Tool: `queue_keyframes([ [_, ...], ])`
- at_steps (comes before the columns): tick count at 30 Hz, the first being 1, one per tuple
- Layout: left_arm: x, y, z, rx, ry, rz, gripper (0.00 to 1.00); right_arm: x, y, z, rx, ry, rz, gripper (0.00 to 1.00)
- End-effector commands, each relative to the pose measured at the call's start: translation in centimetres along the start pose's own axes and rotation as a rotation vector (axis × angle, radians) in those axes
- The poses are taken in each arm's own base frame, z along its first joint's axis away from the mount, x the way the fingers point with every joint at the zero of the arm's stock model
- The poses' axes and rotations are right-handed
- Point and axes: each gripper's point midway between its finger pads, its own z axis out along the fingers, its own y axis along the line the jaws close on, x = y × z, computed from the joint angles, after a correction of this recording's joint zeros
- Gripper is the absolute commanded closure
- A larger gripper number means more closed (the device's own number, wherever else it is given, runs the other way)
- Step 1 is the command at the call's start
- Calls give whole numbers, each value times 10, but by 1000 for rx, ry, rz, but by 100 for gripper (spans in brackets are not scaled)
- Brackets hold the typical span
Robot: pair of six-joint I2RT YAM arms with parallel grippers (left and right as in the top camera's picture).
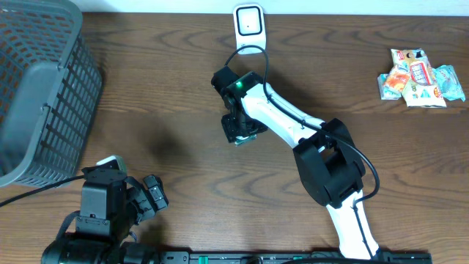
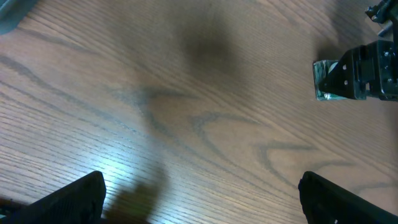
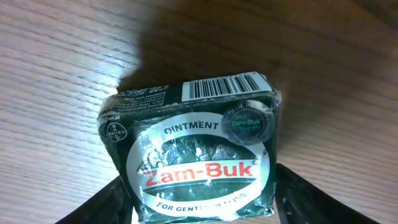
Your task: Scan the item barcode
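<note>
The item is a dark green Zam-Buk ointment box (image 3: 193, 149) wrapped in clear film, and its barcode (image 3: 221, 87) is on the far edge. My right gripper (image 3: 202, 208) is part open around it, one finger on each side. Overhead, that gripper (image 1: 238, 130) is over the box (image 1: 242, 138) mid-table, a little in front of the white scanner (image 1: 249, 22) at the back edge. My left gripper (image 1: 150, 196) rests near the front left. Its fingers (image 2: 68, 199) are spread wide over bare wood, and the left gripper (image 2: 202, 208) holds nothing. The box (image 2: 322, 81) shows at the upper right of the left wrist view.
A grey mesh basket (image 1: 37, 88) fills the back left corner. Several snack packets (image 1: 421, 77) lie at the back right. A cable (image 1: 245, 51) runs along the right arm (image 1: 293, 121).
</note>
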Motion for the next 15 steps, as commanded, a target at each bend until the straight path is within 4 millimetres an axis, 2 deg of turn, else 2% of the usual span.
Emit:
queue_keyframes([
  [1,0,2,0,-9,-5,0,2,-8,-6,-6,35,-20,-23,35],
  [5,0,2,0,-9,-5,0,2,-2,-8,-16,45,9,-38,33],
  [10,0,2,0,-9,-5,0,2,0,-17,-17,93,16,-51,32],
  [15,0,2,0,-9,-5,0,2,1,-15,-17,82,21,-50,31],
])
